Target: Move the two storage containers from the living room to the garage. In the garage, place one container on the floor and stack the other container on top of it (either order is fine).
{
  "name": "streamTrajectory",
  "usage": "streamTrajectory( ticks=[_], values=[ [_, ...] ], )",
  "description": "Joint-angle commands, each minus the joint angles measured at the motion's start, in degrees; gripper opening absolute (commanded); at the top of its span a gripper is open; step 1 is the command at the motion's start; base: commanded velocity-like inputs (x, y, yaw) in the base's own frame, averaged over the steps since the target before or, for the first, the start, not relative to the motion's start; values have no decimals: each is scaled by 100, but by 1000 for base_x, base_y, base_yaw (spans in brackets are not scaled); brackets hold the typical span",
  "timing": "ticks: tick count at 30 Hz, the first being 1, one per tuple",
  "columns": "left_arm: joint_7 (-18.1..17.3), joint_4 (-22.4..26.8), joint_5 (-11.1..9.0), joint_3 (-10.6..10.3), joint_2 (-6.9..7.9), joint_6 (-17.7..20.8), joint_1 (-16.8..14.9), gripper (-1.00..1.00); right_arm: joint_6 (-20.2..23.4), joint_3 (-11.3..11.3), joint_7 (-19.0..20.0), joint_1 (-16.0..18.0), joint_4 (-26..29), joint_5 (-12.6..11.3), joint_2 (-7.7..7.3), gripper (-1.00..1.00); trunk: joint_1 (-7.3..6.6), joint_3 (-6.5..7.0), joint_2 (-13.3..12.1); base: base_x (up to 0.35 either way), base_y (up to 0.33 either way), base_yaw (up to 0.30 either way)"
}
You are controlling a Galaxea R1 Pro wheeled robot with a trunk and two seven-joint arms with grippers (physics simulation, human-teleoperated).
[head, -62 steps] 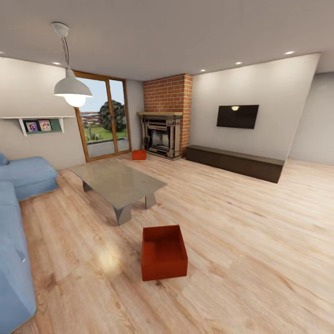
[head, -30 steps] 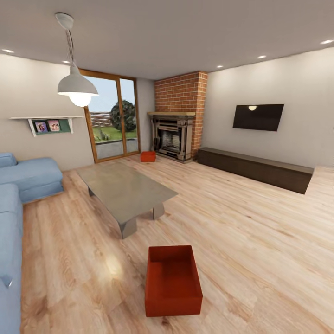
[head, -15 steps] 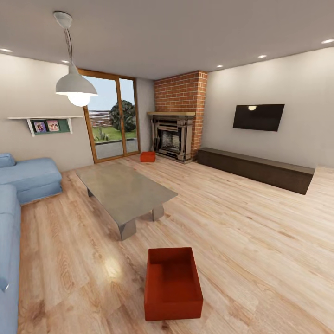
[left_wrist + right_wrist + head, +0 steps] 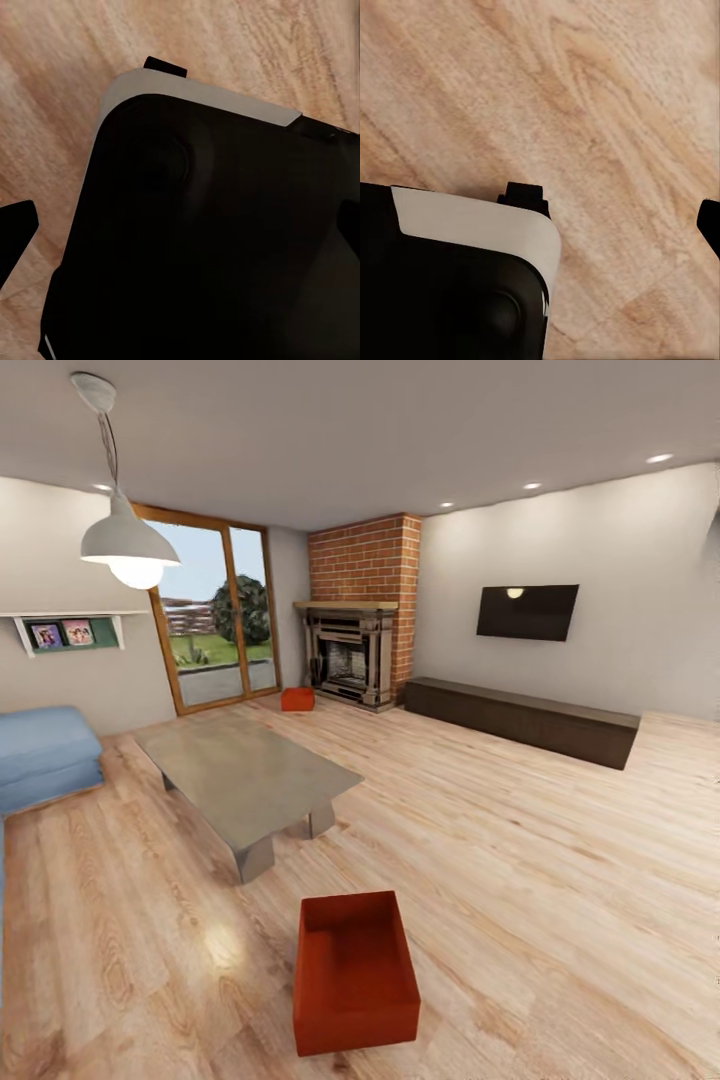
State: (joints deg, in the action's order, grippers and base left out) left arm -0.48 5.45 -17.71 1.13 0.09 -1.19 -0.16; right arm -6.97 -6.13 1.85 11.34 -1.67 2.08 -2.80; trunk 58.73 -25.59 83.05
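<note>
— While the living room is being crossed, which step is in hand?
— The approach: one storage container (image 4: 355, 970) lies near on the wood floor (image 4: 560, 880), the other container (image 4: 297, 699) by the fireplace (image 4: 348, 655). A closer approach and a grasp are called for.
— And the claws?
— Both are open and empty. Since the earlier picture, the view has been swung rightward.

Robot base corner (image 4: 457, 285) over wood floor (image 4: 607, 97)

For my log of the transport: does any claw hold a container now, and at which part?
No container is held. Both storage containers, the near one and the far one, sit untouched on the wood floor, and both wrist views look down at floor.
</note>
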Motion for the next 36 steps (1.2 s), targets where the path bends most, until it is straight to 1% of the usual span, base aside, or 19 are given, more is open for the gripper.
streamTrajectory(
  ticks=[1, 7, 22, 32, 36],
  values=[
    [-5, -1, -24, 10, 0, -10, -2, 100, -32, -29, 8, 8, -18, 22, -1, 100, 0, -6, 3, 0, 0, -64],
    [-5, -7, -22, 3, 0, -5, -2, 100, -29, -29, 8, 8, -18, 22, -1, 100, 0, -6, 3, 148, 0, -23],
    [-5, -9, -22, 1, 1, -4, -2, 100, -20, -29, 0, 8, -18, 21, -1, 100, 0, -6, 3, 316, 0, 0],
    [-5, -9, -22, 1, 3, -8, -2, 100, -23, -29, -1, 8, -18, 21, -1, 100, 0, -6, 3, 55, 0, 0],
    [-5, -9, -22, 1, 2, -12, -2, 100, -25, -29, -1, 8, -18, 21, -1, 100, 0, -6, 3, 221, 0, 0]
  ],
)
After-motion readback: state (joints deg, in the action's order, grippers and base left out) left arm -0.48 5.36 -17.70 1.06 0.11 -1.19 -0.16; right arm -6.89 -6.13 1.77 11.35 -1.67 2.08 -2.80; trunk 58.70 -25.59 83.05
